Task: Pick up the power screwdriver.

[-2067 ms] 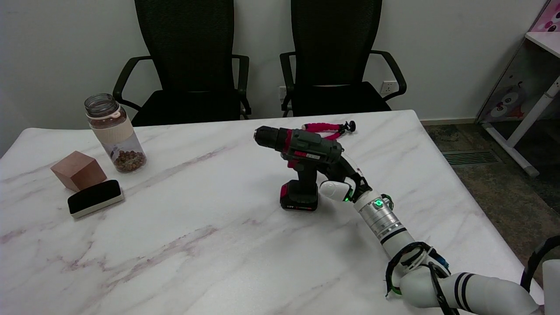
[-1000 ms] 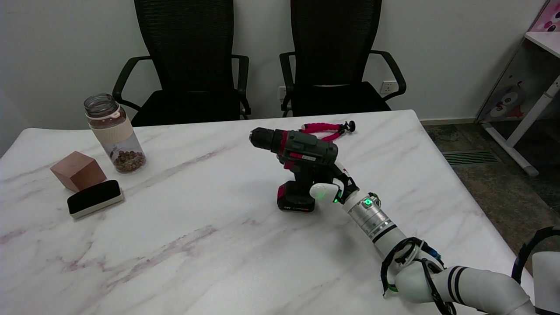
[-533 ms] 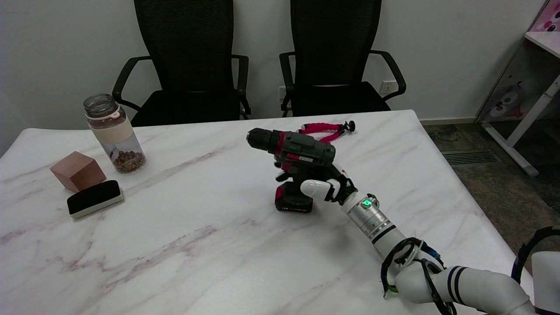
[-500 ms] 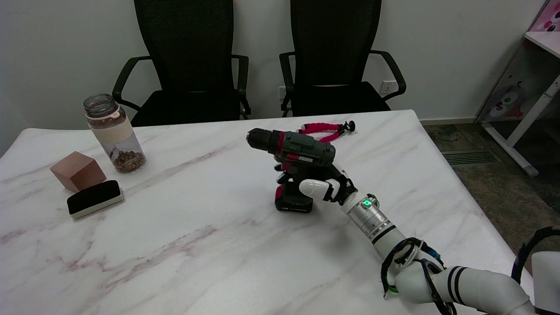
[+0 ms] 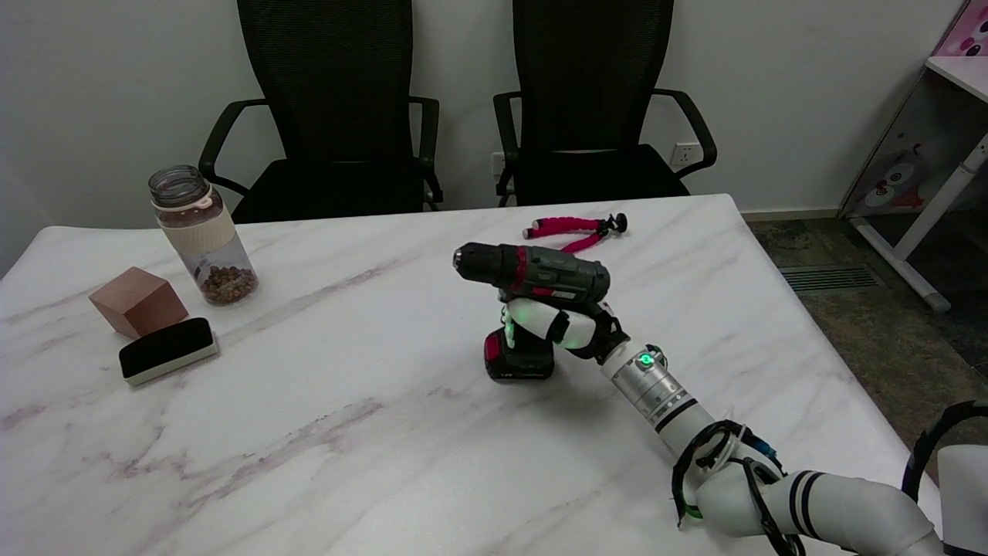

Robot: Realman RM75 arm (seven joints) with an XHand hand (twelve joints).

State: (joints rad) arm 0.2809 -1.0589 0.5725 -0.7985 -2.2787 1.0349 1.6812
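We see the black-and-white many-fingered right hand [image 5: 557,326] wrapped around the handle of the dark grey and red power screwdriver [image 5: 532,297], fingers curled closed on the grip just under the motor body, so it is grasping the tool. The screwdriver stands near the middle of the white marble-patterned table [image 5: 324,432], its black chuck pointing left and its red-and-black battery base low at the tabletop; we cannot tell whether the base touches the surface or has just cleared it. The white right arm [image 5: 772,479] runs in from the lower right. Beyond the tool, near the far edge, lies a small pink-legged flexible tripod [image 5: 575,226]. Well apart, at the left, stand a clear jar with a beige band [image 5: 199,232], a brown wooden cube [image 5: 139,301] and a black-topped white eraser block [image 5: 168,350].
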